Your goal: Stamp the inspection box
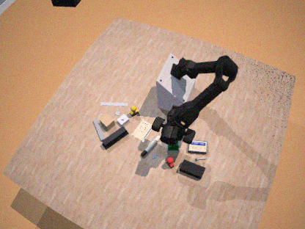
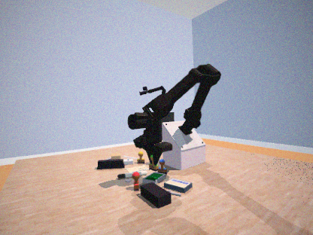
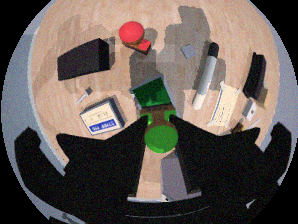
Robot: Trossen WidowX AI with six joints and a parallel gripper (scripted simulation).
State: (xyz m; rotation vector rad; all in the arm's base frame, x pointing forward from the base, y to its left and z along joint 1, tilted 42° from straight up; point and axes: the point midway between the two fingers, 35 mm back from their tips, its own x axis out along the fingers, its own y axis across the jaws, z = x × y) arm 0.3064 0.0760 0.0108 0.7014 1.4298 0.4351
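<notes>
My gripper point(image 2: 153, 160) point(image 3: 158, 118) points down and is shut on the green-knobbed stamp point(image 2: 152, 164) point(image 3: 161, 140), whose wooden base overlaps the near edge of the green ink pad point(image 1: 173, 147) point(image 2: 155, 177) point(image 3: 153, 92) in the wrist view. In the exterior view the stamp shows upright, just above and behind the pad; its underside is hidden, and I cannot tell its exact height. The card point(image 1: 141, 130) point(image 2: 136, 169) point(image 3: 226, 106) lies beyond the marker from the pad. Its box is too small to make out clearly.
A red-knobbed stamp point(image 1: 170, 160) point(image 2: 135, 180) point(image 3: 131, 32), a marker point(image 1: 149, 147) point(image 3: 204, 80) and a labelled case point(image 1: 198, 147) point(image 2: 178, 184) point(image 3: 102, 118) surround the pad. A blue-knobbed stamp point(image 2: 162, 166) stands close behind it. A black block point(image 1: 192, 170) point(image 2: 155, 195) and white sloped box point(image 2: 192, 156) stand nearby.
</notes>
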